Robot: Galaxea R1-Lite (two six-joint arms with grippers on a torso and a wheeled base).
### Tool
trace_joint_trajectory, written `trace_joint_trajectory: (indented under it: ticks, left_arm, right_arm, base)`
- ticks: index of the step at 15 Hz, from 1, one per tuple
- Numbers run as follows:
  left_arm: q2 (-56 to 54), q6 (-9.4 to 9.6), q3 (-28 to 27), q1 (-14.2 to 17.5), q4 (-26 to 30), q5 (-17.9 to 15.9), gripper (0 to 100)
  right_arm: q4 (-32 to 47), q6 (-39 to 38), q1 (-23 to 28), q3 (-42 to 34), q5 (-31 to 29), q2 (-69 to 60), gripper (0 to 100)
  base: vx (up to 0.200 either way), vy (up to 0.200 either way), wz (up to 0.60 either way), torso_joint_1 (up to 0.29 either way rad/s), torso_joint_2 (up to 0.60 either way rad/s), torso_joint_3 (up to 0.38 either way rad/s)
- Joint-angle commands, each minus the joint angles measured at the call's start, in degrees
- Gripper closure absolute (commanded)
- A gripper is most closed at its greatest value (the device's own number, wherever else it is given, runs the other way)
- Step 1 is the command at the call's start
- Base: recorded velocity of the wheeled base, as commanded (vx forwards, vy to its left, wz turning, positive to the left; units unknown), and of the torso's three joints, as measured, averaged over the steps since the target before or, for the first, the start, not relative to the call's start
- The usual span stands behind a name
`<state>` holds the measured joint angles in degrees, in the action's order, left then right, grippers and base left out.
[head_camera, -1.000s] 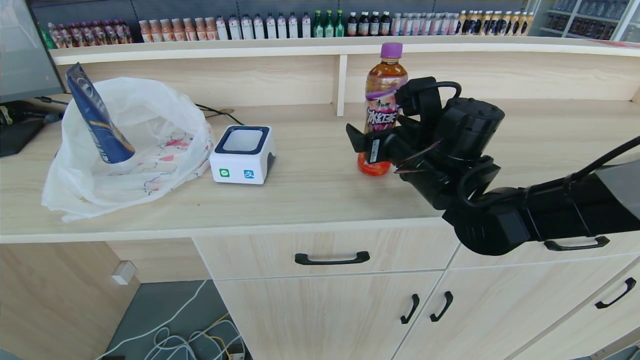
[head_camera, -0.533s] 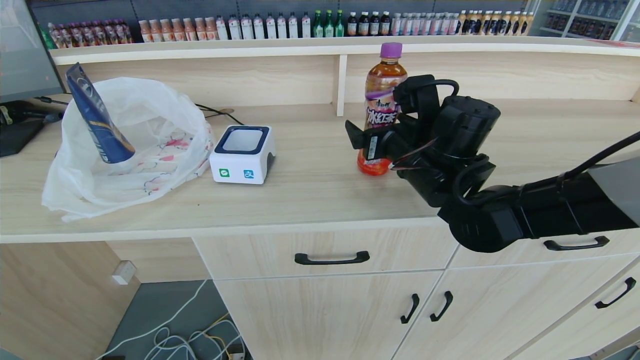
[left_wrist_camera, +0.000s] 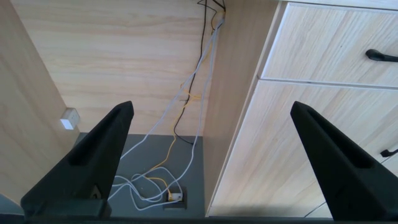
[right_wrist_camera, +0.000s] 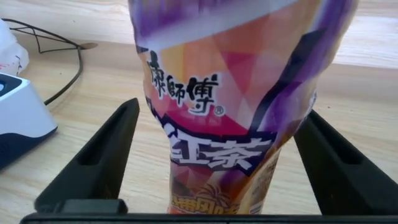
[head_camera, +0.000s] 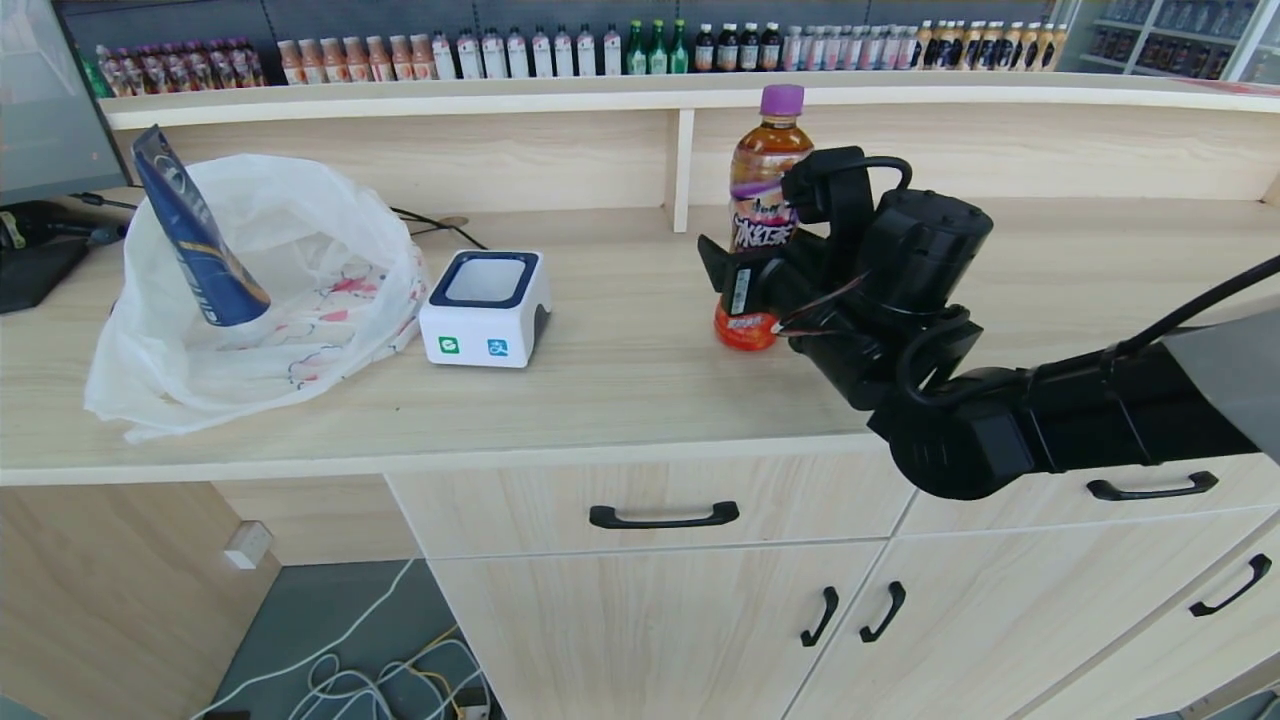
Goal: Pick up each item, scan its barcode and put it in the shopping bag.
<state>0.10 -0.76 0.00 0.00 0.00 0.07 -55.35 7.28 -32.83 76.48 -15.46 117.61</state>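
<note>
1. Straddling the upright bottle [head_camera: 765, 190] with the right tool [head_camera: 750, 290], jaws spread and not yet clamped, apparently lined up low for a steady grip.
2. Standing midway between the table's [head_camera: 620, 380] front and back edges, well apart from the scanner [head_camera: 486, 308].
3. Hanging open below the front edge: left tool [left_wrist_camera: 211, 162].

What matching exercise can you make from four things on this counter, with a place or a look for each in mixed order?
1 tea bottle
2 scanner
3 blue packet
4 shopping bag

A sticks up out of the bag
B thin white plastic, crumpled
C upright between the fingers of the open right gripper
D white box with a dark-rimmed top

Pairs: 1-C, 2-D, 3-A, 4-B
</note>
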Motion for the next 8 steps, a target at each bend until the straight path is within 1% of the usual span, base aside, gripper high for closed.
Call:
trace_joint_trajectory:
  ticks: [1, 8]
  left_arm:
    - [0.0, -0.04, 0.0, 0.0, 0.0, 0.0, 0]
    - [0.0, -0.04, 0.0, 0.1, 0.0, 0.0, 0]
  right_arm:
    - [0.0, 0.0, 0.0, 0.9, 0.0, 0.0, 100]
    - [0.0, -0.1, 0.0, 1.3, 0.1, 0.0, 100]
  base:
    - [0.0, 0.0, 0.0, 0.0, 0.0, 0.0]
    - [0.0, 0.0, 0.0, 0.0, 0.0, 0.0]
